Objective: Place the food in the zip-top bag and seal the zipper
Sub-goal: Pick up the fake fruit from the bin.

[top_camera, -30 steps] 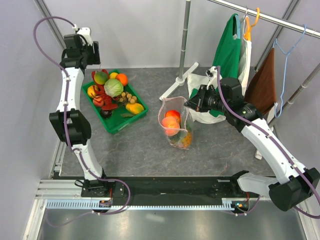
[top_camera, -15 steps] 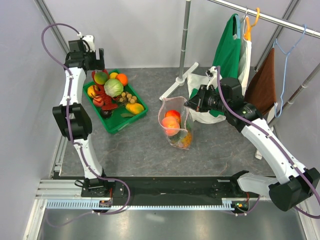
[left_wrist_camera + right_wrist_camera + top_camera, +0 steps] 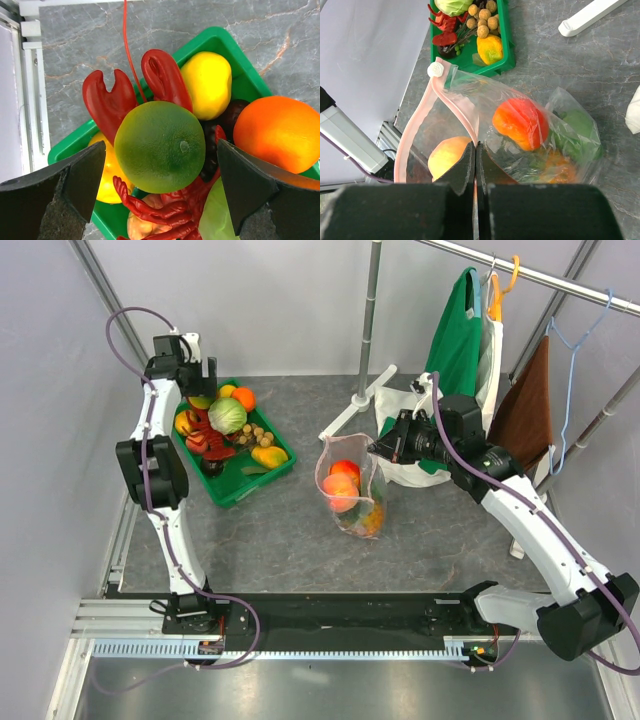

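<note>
The zip-top bag [image 3: 352, 495] stands open mid-table with two red-yellow peaches [image 3: 345, 472], a green pepper [image 3: 576, 127] and orange pieces [image 3: 555, 169] inside. My right gripper [image 3: 376, 447] is shut on the bag's right rim; in the right wrist view the right gripper [image 3: 475, 148] pinches the pink zipper [image 3: 412, 134], which loops open, with a white slider [image 3: 435, 69] at its far end. My left gripper [image 3: 200, 380] is open over the green tray [image 3: 236, 492]. In the left wrist view the left gripper [image 3: 160, 150] straddles a round green fruit [image 3: 159, 145] without touching it.
The tray [image 3: 220, 37] also holds a red lobster toy [image 3: 165, 75], a yellow fruit [image 3: 207, 82], an orange [image 3: 280, 132] and a cabbage [image 3: 227, 415]. A clothes rack pole [image 3: 370, 320] with white feet [image 3: 590, 15] and a hanging green garment [image 3: 455, 340] stand behind the bag.
My left gripper has come almost straight down to above the tray's green fruit. The right gripper and the bag have not moved.
</note>
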Robot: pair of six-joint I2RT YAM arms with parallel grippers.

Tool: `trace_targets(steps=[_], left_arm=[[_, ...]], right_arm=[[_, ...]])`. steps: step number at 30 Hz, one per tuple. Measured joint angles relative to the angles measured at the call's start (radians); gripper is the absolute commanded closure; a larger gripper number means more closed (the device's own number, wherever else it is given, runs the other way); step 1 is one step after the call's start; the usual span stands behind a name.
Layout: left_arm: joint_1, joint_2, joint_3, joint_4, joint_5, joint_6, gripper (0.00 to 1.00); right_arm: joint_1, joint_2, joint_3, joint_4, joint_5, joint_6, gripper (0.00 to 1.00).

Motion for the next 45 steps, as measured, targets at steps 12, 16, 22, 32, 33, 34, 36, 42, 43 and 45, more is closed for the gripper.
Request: trace_targets(steps=[12, 16, 22, 32, 33, 34, 36, 42, 43, 45], left_arm=[[0.0, 0.033, 0.0, -0.004, -0.001, 0.0, 0.03], [0.0, 0.037, 0.0, -0.003, -0.001, 0.0, 0.13], [0.0, 0.037, 0.004, -0.008, -0.001, -0.002, 0.25], [0.0, 0.024, 0.008, -0.021, -0.019, -0.002, 0.37], [0.0, 0.018, 0.008, -0.021, -0.024, -0.002, 0.37], [0.0, 0.007, 0.008, -0.021, -0.031, -0.002, 0.37], [0.0, -0.019, 0.008, -0.021, -0.034, -0.002, 0.38], [0.0, -0.149, 0.013, -0.021, 0.02, -0.005, 0.41], [0.0, -0.18, 0.012, -0.022, 0.051, -0.009, 0.41], [-0.007, -0.253, 0.001, -0.021, 0.111, -0.013, 0.4]], right_arm=[[0.0, 0.005, 0.0, 0.0, 0.0, 0.0, 1.0], [0.0, 0.008, 0.0, 0.0, -0.001, 0.0, 1.0], [0.0, 0.008, 0.0, 0.0, -0.001, 0.0, 1.0], [0.0, 0.008, 0.0, 0.0, -0.001, 0.0, 1.0], [0.0, 0.008, 0.0, 0.001, -0.001, 0.0, 1.0], [0.0, 0.008, 0.0, 0.0, -0.001, 0.0, 1.0], [0.0, 0.008, 0.0, 0.0, -0.001, 0.0, 1.0], [0.0, 0.008, 0.0, 0.001, -0.001, 0.0, 1.0], [0.0, 0.008, 0.0, 0.001, -0.001, 0.0, 1.0], [0.0, 0.008, 0.0, 0.001, -0.001, 0.0, 1.0]])
